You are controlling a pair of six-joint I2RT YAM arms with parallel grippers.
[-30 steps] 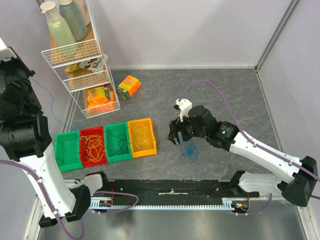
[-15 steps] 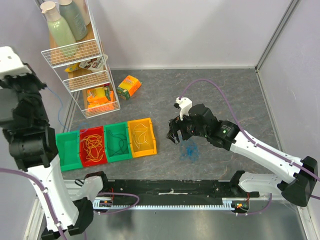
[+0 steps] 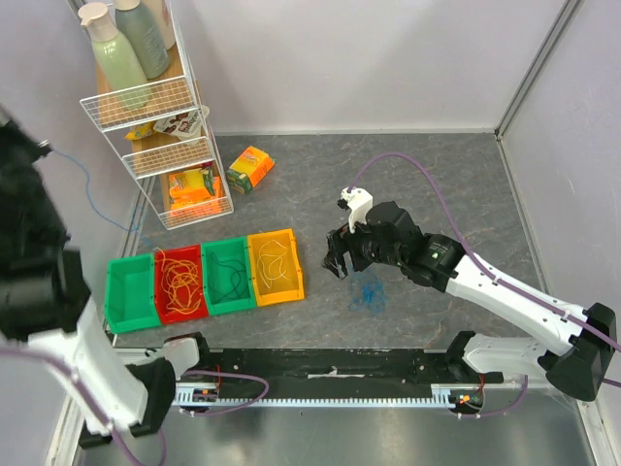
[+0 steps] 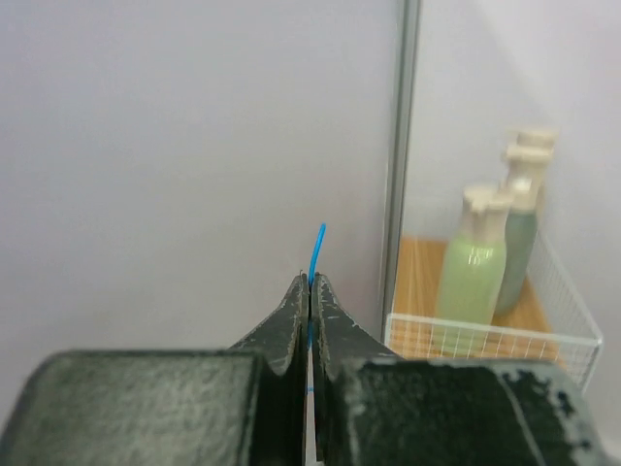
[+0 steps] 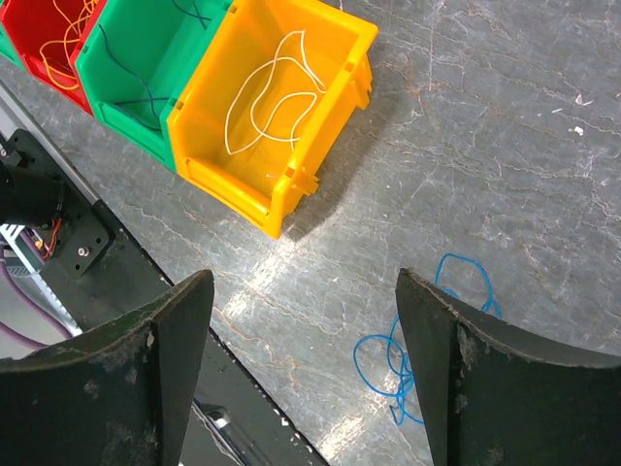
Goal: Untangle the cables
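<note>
My left gripper (image 4: 310,283) is shut on a thin blue cable (image 4: 318,243) and is raised high at the far left. In the top view the left gripper (image 3: 37,146) trails that blue cable (image 3: 92,199) down toward the shelf foot. A bunch of blue cables (image 3: 369,291) lies on the grey floor. My right gripper (image 3: 340,257) is open and empty, hovering just left of the bunch. In the right wrist view the bunch (image 5: 427,340) sits by the right finger of the right gripper (image 5: 306,291). Orange, dark and yellow cables lie in the bins.
Four bins stand in a row: an empty green bin (image 3: 129,291), a red bin (image 3: 179,282), a green bin (image 3: 228,275) and a yellow bin (image 3: 275,264). A wire shelf (image 3: 155,126) with bottles stands at back left. An orange packet (image 3: 250,168) lies beside it.
My left arm has moved only a little, keeping hold of the blue cable, which now hangs longer beside the shelf. The right gripper has barely moved.
</note>
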